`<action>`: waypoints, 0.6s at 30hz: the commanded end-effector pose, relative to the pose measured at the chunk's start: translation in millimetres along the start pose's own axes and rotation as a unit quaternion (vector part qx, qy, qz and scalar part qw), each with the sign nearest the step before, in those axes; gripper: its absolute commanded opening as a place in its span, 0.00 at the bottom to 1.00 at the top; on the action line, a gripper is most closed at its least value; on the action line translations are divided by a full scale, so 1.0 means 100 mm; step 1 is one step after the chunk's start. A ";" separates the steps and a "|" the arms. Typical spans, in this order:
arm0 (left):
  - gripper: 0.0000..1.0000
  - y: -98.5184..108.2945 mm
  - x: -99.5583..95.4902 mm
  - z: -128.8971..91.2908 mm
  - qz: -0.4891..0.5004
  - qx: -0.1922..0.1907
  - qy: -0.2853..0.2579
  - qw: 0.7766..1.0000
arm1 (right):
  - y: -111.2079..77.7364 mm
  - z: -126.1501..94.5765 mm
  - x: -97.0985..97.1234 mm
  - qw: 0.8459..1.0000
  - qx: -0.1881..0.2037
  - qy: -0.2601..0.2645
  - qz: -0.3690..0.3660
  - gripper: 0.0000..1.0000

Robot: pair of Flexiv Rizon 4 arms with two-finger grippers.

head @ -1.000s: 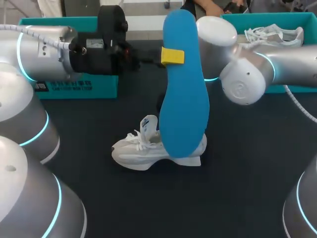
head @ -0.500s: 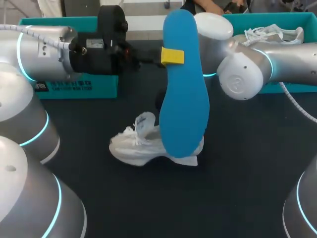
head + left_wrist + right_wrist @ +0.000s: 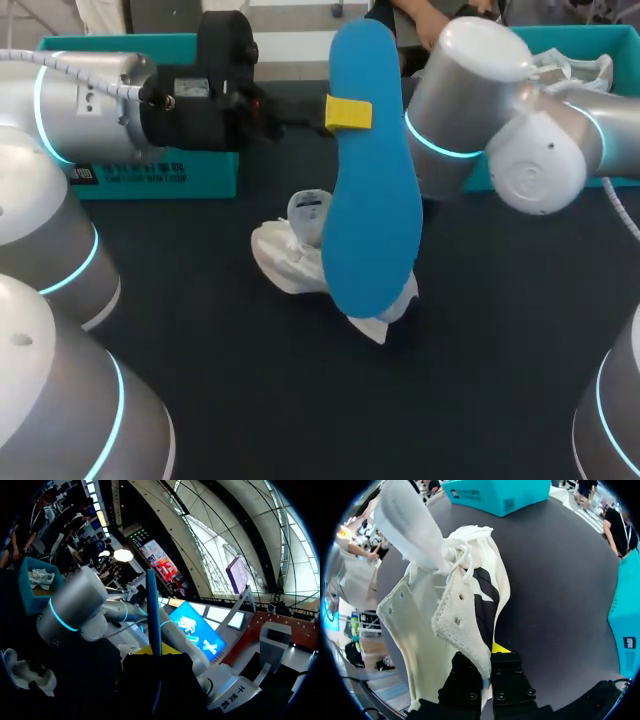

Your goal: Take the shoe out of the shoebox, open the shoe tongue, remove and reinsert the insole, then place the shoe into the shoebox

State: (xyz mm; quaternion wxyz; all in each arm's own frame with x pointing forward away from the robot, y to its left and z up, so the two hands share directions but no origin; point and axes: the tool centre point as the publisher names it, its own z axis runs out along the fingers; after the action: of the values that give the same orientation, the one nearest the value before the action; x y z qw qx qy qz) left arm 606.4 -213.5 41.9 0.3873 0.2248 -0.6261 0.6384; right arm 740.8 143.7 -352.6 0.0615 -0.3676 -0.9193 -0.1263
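Grip on both sides: our left gripper point(image 3: 347, 113) is clamped on the long blue foam insole point(image 3: 370, 220), which we hold upright above the dark table point(image 3: 480, 360). Behind it, mid-table, the white lace-up shoe point(image 3: 283, 258) is tipped up with its tongue point(image 3: 410, 525) raised, and our right gripper point(image 3: 487, 670) pinches its side wall between both fingers. Whether the sole touches the table we cannot tell. One teal cardboard shoebox point(image 3: 150, 175) sits far left

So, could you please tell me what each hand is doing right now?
Left hand: closed on the blue insole.
Right hand: closed on the white shoe.
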 end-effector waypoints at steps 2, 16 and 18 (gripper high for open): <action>0.00 0.01 -0.01 0.01 0.000 0.000 0.000 1.000 | -0.07 -0.03 0.03 0.980 -0.051 -0.032 0.192 0.00; 0.00 0.01 -0.01 0.01 0.000 0.000 0.000 1.000 | -0.07 0.00 0.02 0.973 -0.074 -0.042 0.214 0.00; 0.00 0.01 -0.01 0.01 0.000 0.000 0.000 1.000 | -0.08 0.03 0.02 0.969 -0.075 -0.065 0.227 0.00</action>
State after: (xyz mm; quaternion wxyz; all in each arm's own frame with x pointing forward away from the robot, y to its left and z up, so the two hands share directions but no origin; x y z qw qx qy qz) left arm 606.4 -213.5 41.9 0.3873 0.2248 -0.6260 0.6384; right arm 740.7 138.7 -354.6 0.0236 -0.5686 -0.8083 -0.1508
